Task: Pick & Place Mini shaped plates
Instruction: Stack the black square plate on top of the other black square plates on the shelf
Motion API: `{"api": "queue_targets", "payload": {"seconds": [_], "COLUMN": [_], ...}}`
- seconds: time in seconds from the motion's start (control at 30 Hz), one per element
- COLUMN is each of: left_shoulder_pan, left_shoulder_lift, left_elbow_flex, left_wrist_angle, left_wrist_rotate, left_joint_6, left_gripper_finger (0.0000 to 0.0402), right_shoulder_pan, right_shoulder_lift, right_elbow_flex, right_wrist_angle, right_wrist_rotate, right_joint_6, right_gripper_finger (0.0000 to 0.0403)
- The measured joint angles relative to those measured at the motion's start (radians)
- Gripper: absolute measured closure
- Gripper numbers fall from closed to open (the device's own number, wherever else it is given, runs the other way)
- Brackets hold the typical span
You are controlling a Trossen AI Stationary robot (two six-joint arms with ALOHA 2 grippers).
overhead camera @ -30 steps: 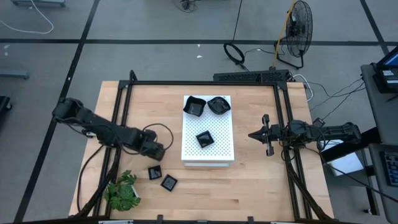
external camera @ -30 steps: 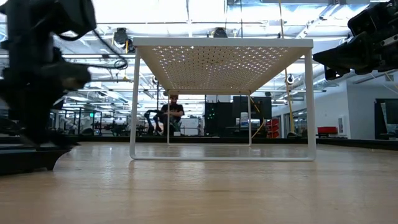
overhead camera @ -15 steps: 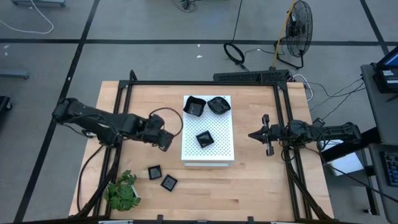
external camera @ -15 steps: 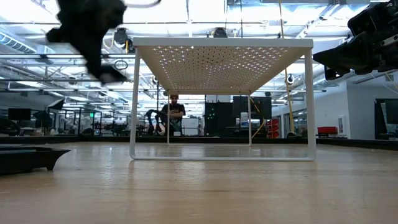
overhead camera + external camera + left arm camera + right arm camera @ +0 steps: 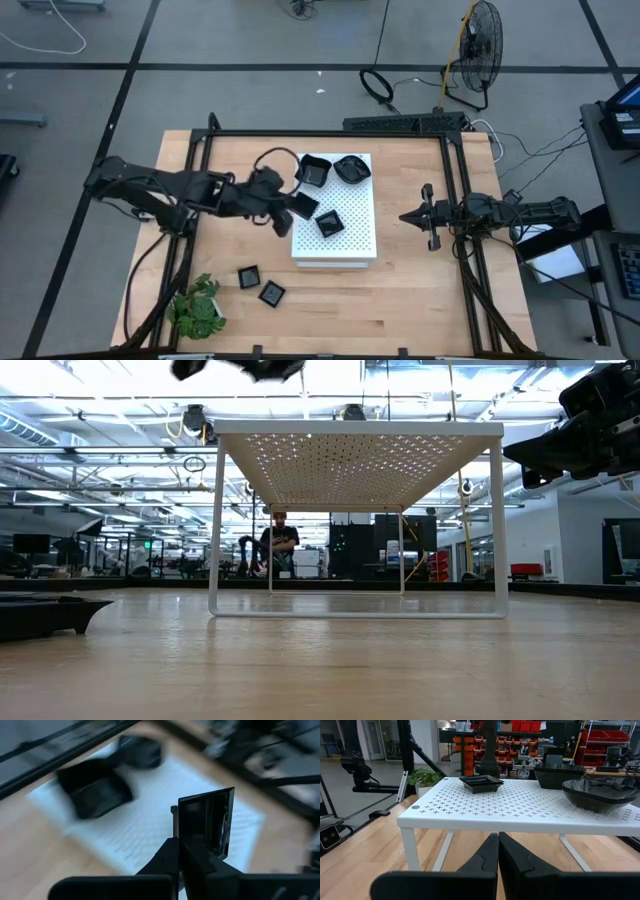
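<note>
Glossy black square plate (image 5: 206,826), raised rim, clenched in left hand (image 5: 290,208) above white board (image 5: 352,235).

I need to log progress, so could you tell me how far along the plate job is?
Three plates already sit on the white board. The left gripper holds a fourth plate over the board's edge. Two plates remain on the table by the plant. The right gripper waits, shut.

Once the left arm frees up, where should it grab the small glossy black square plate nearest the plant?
Pinch one raised rim of the small glossy black square plate nearest the plant, descending from straight above: it lies flat, open side up, with wood clear around it and its neighbour apart.
</note>
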Motion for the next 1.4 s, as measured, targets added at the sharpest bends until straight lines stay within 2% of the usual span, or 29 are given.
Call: {"api": "queue_targets", "payload": {"seconds": [0.1,0.27,0.47,0.6,0.67,0.9,1.3,1.4], "left_shoulder_pan": [0.01,0.03,0.081,0.112,0.125,0.139,0.138,0.138], "left_shoulder_lift": [0.032,0.103,0.176,0.206,0.209,0.218,0.217,0.217], "left_elbow_flex": [0.002,0.001,0.0,0.0,0.0,0.0,0.0,0.0], "left_wrist_angle": [0.13,0.204,0.189,0.176,0.166,0.176,0.175,0.175], "left_wrist_rotate": [0.103,0.214,0.222,0.257,0.284,0.282,0.282,0.315], "left_joint_6": [0.113,0.248,0.268,0.268,0.266,0.27,0.293,0.326], "left_gripper_finger": [0.0386,0.0395,0.0386,0.0395,0.0396,0.0371,0.0387,0.0383], "right_shoulder_pan": [0.0,0.0,0.0,0.0,0.0,0.0,0.0,0.0], "right_shoulder_lift": [0.0,0.0,0.0,0.0,0.0,0.0,0.0,0.0], "right_elbow_flex": [0.0,0.0,0.0,0.0,0.0,0.0,0.0,0.0], "right_wrist_angle": [0.0,0.0,-0.001,-0.001,0.0,0.0,0.0,0.0], "right_wrist_rotate": [0.0,0.0,0.0,0.0,0.0,0.0,0.0,0.0], "right_joint_6": [0.0,0.0,0.0,0.0,0.0,0.0,0.0,0.0], "right_gripper_finger": [0.0403,0.0403,0.0403,0.0403,0.0403,0.0403,0.0403,0.0403]}}
